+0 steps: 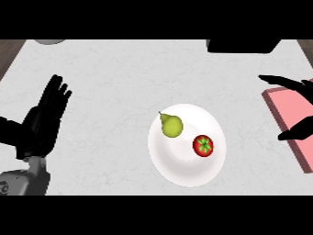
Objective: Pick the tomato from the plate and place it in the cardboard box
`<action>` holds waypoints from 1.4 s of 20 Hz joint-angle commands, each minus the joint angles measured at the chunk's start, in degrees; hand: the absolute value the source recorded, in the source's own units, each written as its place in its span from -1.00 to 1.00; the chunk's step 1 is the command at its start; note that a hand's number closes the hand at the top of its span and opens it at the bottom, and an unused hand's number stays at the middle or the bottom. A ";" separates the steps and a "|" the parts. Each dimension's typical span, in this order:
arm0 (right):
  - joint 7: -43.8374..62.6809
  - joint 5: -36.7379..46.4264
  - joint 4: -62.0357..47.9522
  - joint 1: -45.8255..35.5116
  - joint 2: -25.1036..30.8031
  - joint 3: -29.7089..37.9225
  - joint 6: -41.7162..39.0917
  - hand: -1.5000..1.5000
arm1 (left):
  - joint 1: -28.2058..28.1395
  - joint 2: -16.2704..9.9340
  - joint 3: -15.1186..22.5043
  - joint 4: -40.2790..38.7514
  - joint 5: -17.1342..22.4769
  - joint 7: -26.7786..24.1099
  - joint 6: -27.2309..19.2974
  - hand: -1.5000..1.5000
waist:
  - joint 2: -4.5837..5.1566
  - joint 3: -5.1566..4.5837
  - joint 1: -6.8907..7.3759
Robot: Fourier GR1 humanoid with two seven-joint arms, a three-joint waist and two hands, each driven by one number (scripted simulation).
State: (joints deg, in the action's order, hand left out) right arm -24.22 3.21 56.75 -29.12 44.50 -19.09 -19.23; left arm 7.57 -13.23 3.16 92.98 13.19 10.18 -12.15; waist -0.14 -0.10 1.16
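Small, round, glossy red tomato (203, 146) with a green star-shaped stalk on top, lying on the right half of a white plate (182, 172), toward its right rim. Just to its far left on the same plate, a yellow-green pear (171, 125), stem pointing far-left, close to the tomato but apart from it. Plate set on a pale marbled desk (118, 82), a little right of centre. At the right edge, a pink box (306, 137), flat and angled, partly cut off by the frame, well clear of the plate. Over the box, right hand (306, 108), black, fingers spread and relaxed with thumb apart, holding nothing, hanging right of the tomato and not touching it. At the left, left hand (42, 120), open, fingers straight and pointing far, resting well apart from the plate, grey forearm (19, 181) below it. At the far edge, a dark block (243, 45) right of centre and part of a grey round thing (49, 41) at far left, too cropped to tell. Nothing between tomato and right hand but bare desk and the plate's rim.
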 commanded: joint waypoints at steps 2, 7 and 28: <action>13.24 -1.67 9.44 -3.56 2.54 -1.84 -11.73 -1.00 | -2.45 -0.33 -0.62 2.27 -0.65 0.37 -0.50 0.00 | -0.32 -0.02 -1.23; 23.23 -6.48 22.09 1.24 -1.68 1.36 -13.55 -1.00 | -3.60 -0.20 -2.29 1.42 0.72 0.29 1.95 0.00 | -0.12 0.04 -1.59; 36.60 10.19 28.86 9.17 -21.70 3.37 -12.34 -1.00 | -0.67 3.92 -4.51 -2.25 -3.76 -2.47 3.89 0.00 | 0.13 0.09 -1.14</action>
State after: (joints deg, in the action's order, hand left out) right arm 10.52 9.65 84.43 -21.88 26.90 -15.05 -33.42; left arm 6.49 -10.46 -1.09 93.13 10.27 10.39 -8.96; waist -0.03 -0.01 0.04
